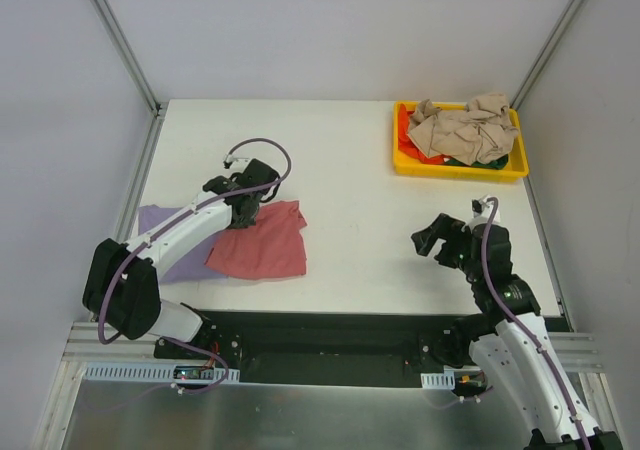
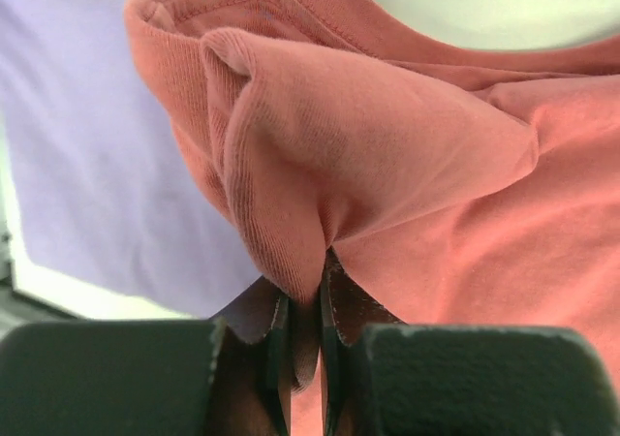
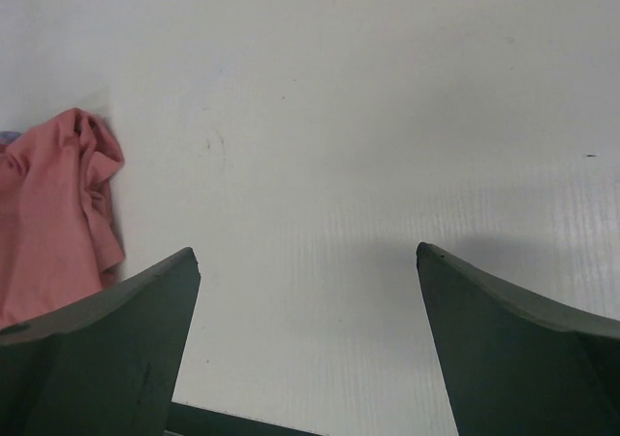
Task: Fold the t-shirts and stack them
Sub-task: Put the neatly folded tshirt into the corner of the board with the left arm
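Observation:
A dusty red-pink t-shirt (image 1: 265, 242) lies folded on the table at the left, overlapping a lavender t-shirt (image 1: 165, 222) to its left. My left gripper (image 1: 247, 215) is shut on a pinched fold of the red-pink t-shirt (image 2: 387, 145) at its far left part; the lavender t-shirt (image 2: 107, 155) shows beside it in the left wrist view. My right gripper (image 1: 432, 240) is open and empty above bare table, right of the shirts; the red-pink t-shirt's edge (image 3: 53, 213) shows at the left in its wrist view. A beige t-shirt (image 1: 462, 128) lies crumpled on red and dark green ones in the tray.
A yellow plastic tray (image 1: 405, 160) stands at the back right corner of the white table (image 1: 350, 185). Grey walls enclose the table on three sides. The arm bases sit on a black rail at the near edge.

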